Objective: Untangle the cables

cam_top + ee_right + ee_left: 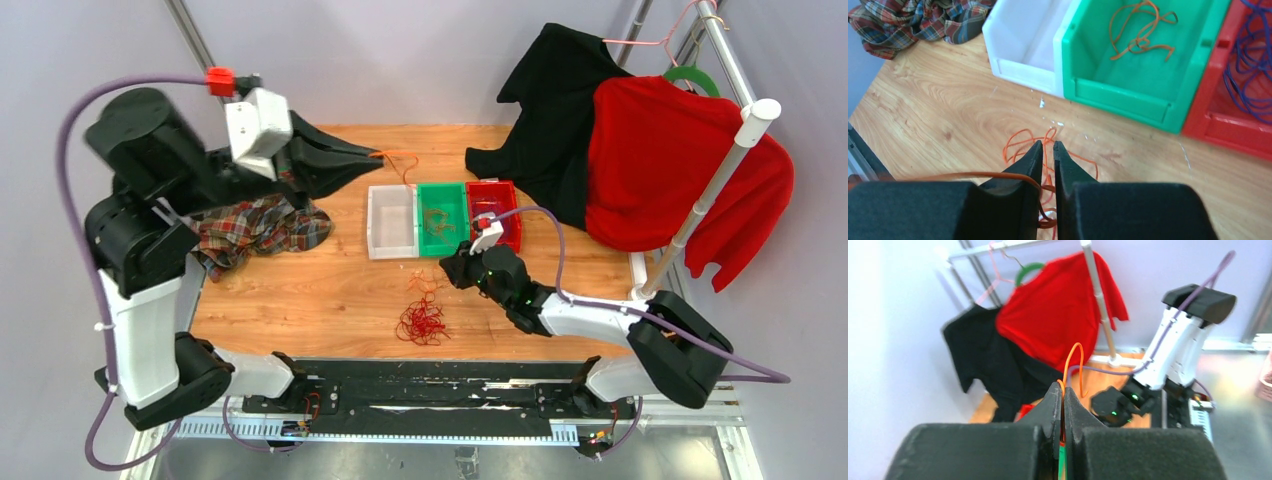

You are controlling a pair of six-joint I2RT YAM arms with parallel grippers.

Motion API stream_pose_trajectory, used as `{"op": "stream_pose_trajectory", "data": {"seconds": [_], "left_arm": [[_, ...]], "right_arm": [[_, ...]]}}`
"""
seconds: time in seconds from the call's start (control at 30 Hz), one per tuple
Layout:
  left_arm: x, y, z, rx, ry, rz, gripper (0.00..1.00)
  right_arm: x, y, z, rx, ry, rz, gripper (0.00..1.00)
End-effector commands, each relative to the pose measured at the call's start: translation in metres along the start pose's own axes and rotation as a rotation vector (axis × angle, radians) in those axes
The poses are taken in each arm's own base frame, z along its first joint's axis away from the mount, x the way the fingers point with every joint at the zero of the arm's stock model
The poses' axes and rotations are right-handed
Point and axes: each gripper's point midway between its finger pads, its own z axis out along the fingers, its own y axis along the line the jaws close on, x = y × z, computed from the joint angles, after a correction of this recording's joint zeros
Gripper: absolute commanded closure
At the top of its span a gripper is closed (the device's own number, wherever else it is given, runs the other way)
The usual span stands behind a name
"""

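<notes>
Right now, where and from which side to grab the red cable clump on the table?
Probably one outer loop on the near rim of the red cable clump, straight down from above. It lies flat on the table, dense in the middle, and orange strands crowd its far side.

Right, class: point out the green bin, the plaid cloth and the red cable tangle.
green bin (1120, 97), right wrist view, front wall.
plaid cloth (255, 228), top external view, its middle.
red cable tangle (422, 322), top external view, dense centre.
</notes>
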Motion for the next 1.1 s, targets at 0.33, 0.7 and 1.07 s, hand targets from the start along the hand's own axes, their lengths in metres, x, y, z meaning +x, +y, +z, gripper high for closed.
{"op": "stream_pose_trajectory", "data": {"seconds": [0.33, 0.7, 1.07], "left_arm": [[-0.147, 0.055, -0.065, -0.474, -0.456, 0.336, 1.0], [-0.157, 0.079, -0.064, -0.576, -0.49, 0.361, 1.0], [-0.079, 0.11, -0.025, -0.597, -0.276, 0.339, 1.0]], "right_arm": [[0.056, -0.035, -0.044, 0.066, 0.081, 0.002, 0.83], [0.07, -0.042, -0.048, 0.084, 0.101, -0.004, 0.79], [0.01, -0.024, -0.062, 0.072, -0.008, -0.04, 0.79]]}}
